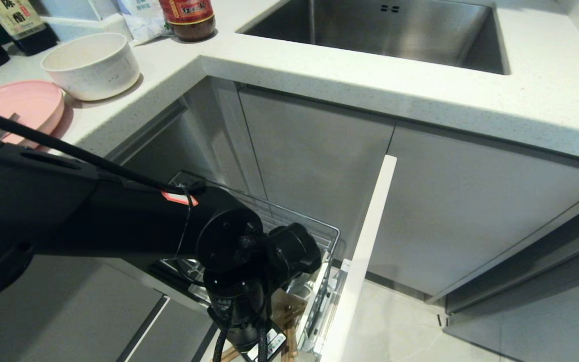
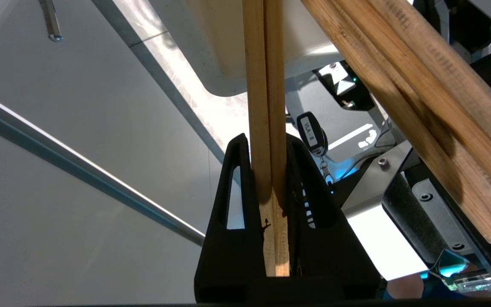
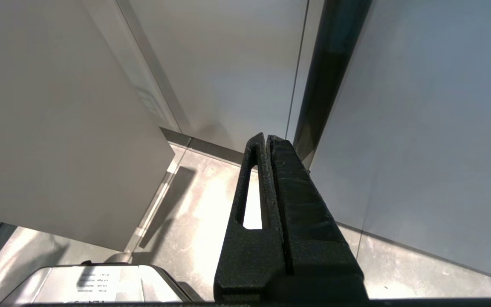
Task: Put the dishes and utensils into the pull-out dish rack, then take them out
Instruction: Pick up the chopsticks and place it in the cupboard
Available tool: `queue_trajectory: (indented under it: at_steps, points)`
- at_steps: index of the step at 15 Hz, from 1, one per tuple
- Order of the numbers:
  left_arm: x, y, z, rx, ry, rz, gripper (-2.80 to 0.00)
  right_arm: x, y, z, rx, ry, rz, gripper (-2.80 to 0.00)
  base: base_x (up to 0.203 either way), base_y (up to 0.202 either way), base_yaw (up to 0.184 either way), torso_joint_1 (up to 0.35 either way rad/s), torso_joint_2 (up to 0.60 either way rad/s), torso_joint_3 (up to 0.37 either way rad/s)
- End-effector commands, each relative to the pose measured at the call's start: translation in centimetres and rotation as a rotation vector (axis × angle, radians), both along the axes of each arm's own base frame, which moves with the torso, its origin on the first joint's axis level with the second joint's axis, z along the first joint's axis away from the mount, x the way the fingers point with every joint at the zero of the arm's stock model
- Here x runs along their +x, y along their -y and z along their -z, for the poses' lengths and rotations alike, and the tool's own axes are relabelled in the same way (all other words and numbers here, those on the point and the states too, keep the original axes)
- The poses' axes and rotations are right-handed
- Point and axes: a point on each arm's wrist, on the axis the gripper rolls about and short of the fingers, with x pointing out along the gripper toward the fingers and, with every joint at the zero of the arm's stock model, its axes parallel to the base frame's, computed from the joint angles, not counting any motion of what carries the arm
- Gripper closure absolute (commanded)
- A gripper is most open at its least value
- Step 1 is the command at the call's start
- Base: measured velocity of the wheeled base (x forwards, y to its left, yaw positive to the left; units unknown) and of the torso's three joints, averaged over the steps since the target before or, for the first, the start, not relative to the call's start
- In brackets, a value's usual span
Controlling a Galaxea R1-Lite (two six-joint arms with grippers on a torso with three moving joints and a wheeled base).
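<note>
Home kitchen, steel sink [image 1: 395,35], stone countertop [image 1: 319,75], sauce bottles [image 1: 189,17]

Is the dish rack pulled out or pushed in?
Pulled out: the rack and its white front stand clear of the cabinets, with the left gripper, holding the chopsticks, over it.

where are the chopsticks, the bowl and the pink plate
chopsticks [image 2: 266,106]: left wrist view, on the shafts above the left hand's grip
bowl [image 1: 99,75]: head view, on its outer wall
pink plate [image 1: 23,103]: head view, on its flat face
</note>
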Motion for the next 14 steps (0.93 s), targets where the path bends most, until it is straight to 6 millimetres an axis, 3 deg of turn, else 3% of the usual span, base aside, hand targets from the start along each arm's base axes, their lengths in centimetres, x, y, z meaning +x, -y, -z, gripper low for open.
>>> queue_trajectory:
  at_steps: [1,2,3,10,14]
  points:
    - [-0.1,-0.1,-0.3,-0.002,0.003,-0.001,0.0,0.0,0.0,0.0,0.0,0.0,0.0,0.0,0.0,0.0,0.0,0.0,0.0,0.0]
    - [-0.2,-0.2,-0.5,-0.005,0.007,-0.001,0.0,0.0,0.0,0.0,0.0,0.0,0.0,0.0,0.0,0.0,0.0,0.0,0.0,0.0]
    - [-0.2,-0.2,-0.5,-0.006,0.008,-0.001,-2.8,0.0,0.0,0.0,0.001,0.0,0.0,0.0,0.0,0.0,0.0,0.0,0.0,0.0]
    - [-0.4,-0.3,-1.6,-0.041,0.037,-0.027,-2.8,0.0,0.0,0.0,0.001,0.0,0.0,0.0,0.0,0.0,0.0,0.0,0.0,0.0]
    - [-1.3,-1.4,-4.1,-0.101,0.1,-0.035,-2.8,0.0,0.0,0.0,0.0,0.0,0.0,0.0,0.0,0.0,0.0,0.0,0.0,0.0]
